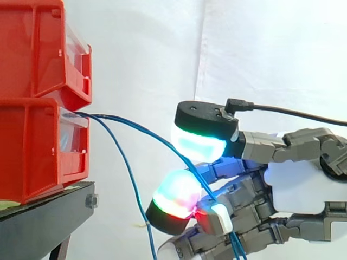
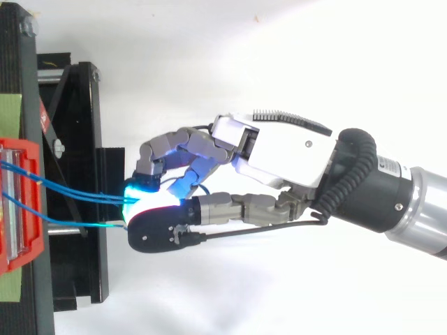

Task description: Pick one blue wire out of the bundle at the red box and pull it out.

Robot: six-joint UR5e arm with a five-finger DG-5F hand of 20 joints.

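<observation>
Side view. Robot hand point(image 1: 298, 184) enters from the right edge, lying level, palm toward the left of the frame. The thumb is stretched out along the top, its pad point(image 1: 198, 143) glowing white and green. The fingers are curled beneath, the nearest pad point(image 1: 176, 197) glowing cyan, magenta and red.

Two red plastic bins are stacked at left, the upper point(image 1: 32, 49) on the lower point(image 1: 32, 146). Both sit on a black metal stand point(image 1: 49, 216) before a white curtain point(image 1: 260, 54).

Thin blue wires leave the top front of the lower bin, with two runs visible. One point(image 1: 162, 142) arcs right and passes between the thumb and the curled fingers, which stand apart, then trails down off the bottom edge. The other point(image 1: 128, 174) drops free at centre-left, clear of the robot hand.

Top view. Robot hand point(image 2: 279, 150) reaches from the right toward the one red bin point(image 2: 35, 241) showing here, at the left edge. The fingers are bent over and the thumb lies alongside below. Their tips are near each other at left of centre, just off the stand's point(image 2: 77, 265) edge. About three blue strands point(image 2: 77, 185) run from the bin and converge at the glowing tips; the exact count is unclear.
</observation>
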